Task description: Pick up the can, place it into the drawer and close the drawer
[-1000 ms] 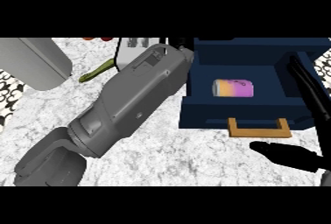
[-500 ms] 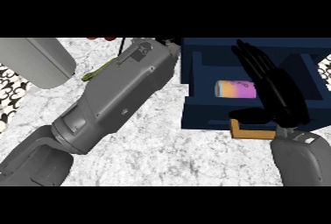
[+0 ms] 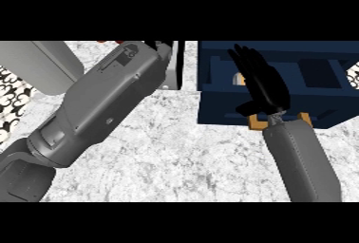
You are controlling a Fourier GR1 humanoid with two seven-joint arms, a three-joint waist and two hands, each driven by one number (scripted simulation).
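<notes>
The navy drawer (image 3: 217, 102) stands open at the upper right of the marbled white tabletop (image 3: 182, 156). Its tan handle (image 3: 257, 124) shows at the front edge, mostly covered by the right wrist. The right hand (image 3: 263, 83) lies over the drawer's open cavity, palm down, fingers straight and close together, holding nothing; its grey forearm rises from the lower edge of the view. The can (image 3: 239, 79) sits inside the drawer, almost wholly hidden under that hand: only a pale sliver shows at the fingers' left side. Its pose cannot be judged. The left forearm (image 3: 98, 109) runs diagonally from the lower left toward the top centre, ending left of the drawer, with a gap between them. The left hand itself is barely visible at the top edge, so whether it is spread or curled cannot be told. A grey block (image 3: 35, 64) occupies the upper left corner.
</notes>
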